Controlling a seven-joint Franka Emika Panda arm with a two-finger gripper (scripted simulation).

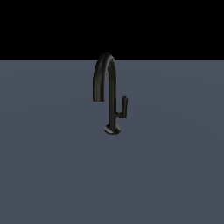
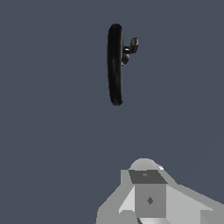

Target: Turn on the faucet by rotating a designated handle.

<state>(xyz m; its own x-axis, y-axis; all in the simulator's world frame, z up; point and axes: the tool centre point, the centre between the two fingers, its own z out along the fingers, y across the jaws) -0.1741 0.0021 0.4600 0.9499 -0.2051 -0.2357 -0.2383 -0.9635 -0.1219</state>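
Dark, near-black metal faucet (image 1: 106, 87) stands upright just above the centre of the exterior view, on a flat slate-grey surface (image 1: 52, 175). Its arched spout curves over toward the exterior view's left; its small round base sits on the surface. Handle (image 1: 124, 107), a thin upright bar on a short stub, sits on the exterior view's right of the stem. No arm appears in the exterior view. Wrist view, from overhead: faucet (image 2: 115, 65) and handle (image 2: 133, 45) near the upper centre. Gripper (image 2: 148, 197) appears as grey blocks at the lower edge, well apart from the faucet, holding nothing visible; its opening cannot be told.
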